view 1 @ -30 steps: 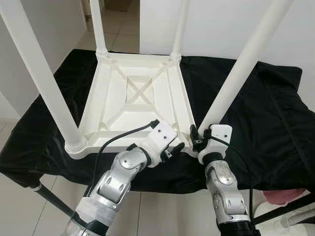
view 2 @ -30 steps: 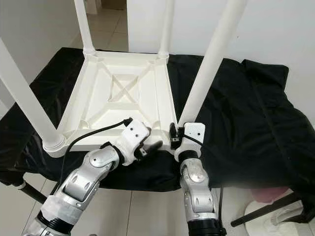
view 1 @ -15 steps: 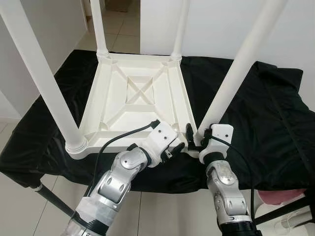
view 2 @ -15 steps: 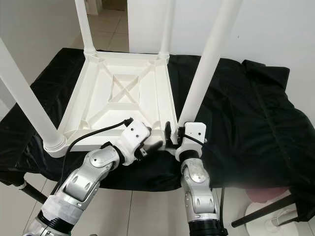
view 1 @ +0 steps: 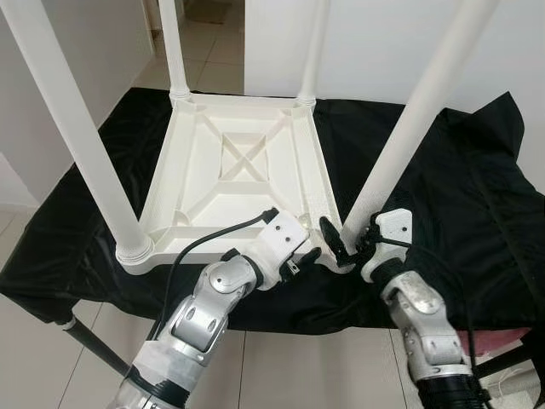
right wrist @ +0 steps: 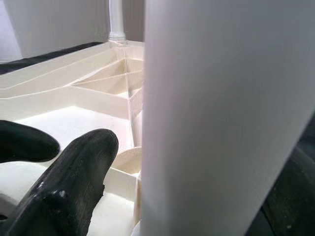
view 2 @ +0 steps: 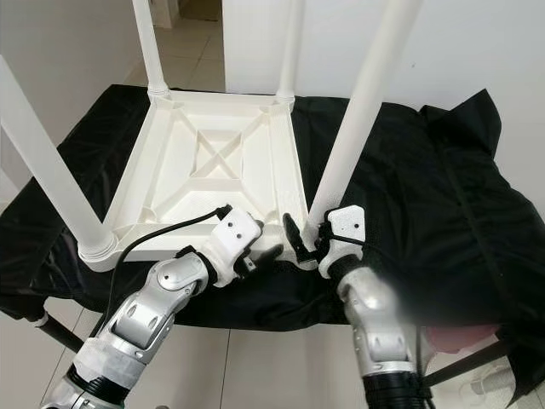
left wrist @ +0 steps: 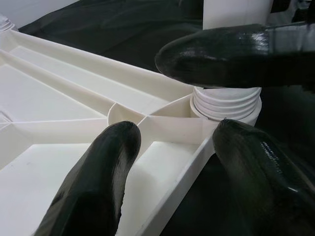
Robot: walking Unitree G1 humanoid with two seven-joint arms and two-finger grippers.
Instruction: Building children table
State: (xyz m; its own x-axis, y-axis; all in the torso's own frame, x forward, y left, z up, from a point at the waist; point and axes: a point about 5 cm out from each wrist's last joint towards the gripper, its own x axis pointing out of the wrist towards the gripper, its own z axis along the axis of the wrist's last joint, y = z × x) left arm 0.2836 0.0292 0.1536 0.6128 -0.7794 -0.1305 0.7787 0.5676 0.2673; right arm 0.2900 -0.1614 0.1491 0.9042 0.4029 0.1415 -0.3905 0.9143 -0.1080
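Observation:
A white plastic children's table (view 1: 234, 183) lies upside down on a black cloth, with its legs standing up. My left gripper (view 1: 308, 256) is at the table's near right corner. It is open, and its fingers (left wrist: 98, 187) straddle the rim beside the leg socket (left wrist: 226, 101). My right gripper (view 1: 349, 244) is at the foot of the near right leg (view 1: 409, 128). One finger (right wrist: 74, 182) stands a little off the leg's left side and the other is hidden behind the leg. The leg (right wrist: 221, 113) rises close in the right wrist view.
The black cloth (view 1: 460, 196) covers a low platform whose front edge runs just under my grippers. Tiled floor (view 1: 204, 34) and a doorway lie beyond the table. White walls stand to the left and behind. A pink object (view 1: 511, 341) sits low on the right.
My right wrist has swung out to the right, and its fingers have spread from a closed hold to stand on either side of the leg's foot. The left gripper has stayed put.

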